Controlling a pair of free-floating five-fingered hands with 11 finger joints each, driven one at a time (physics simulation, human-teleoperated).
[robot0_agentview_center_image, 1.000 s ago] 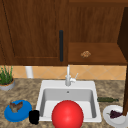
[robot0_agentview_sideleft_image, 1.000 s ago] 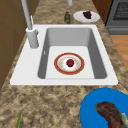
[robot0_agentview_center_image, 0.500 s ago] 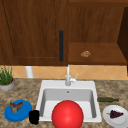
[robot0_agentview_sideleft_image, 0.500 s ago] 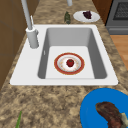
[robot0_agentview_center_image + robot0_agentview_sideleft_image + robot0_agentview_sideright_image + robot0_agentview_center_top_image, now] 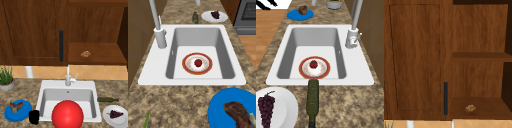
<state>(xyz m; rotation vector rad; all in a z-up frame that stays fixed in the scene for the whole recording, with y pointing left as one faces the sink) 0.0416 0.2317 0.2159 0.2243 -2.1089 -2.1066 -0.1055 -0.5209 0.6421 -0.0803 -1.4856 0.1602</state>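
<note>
My left hand point(image 5: 34, 117) is a small black shape at the white sink's point(image 5: 42, 100) front left corner, beside a blue plate point(image 5: 11, 115). A large red ball point(image 5: 67, 115) covers the sink's front edge in the front view. A red-rimmed plate point(image 5: 188, 68) lies on the sink floor with a small red fruit point(image 5: 198, 62) on it. The right side view shows the same plate point(image 5: 303, 71) and fruit point(image 5: 313, 64).
The blue plate point(image 5: 220, 110) carries a brown piece of meat point(image 5: 238, 116). Right of the sink lie a dark green bottle point(image 5: 312, 100) and a white plate point(image 5: 286, 107) of grapes point(image 5: 266, 106). The faucet point(image 5: 68, 77), a potted plant point(image 5: 6, 80) and the cabinet handle point(image 5: 61, 46) stand behind. A brown lump point(image 5: 470, 108) sits on the shelf.
</note>
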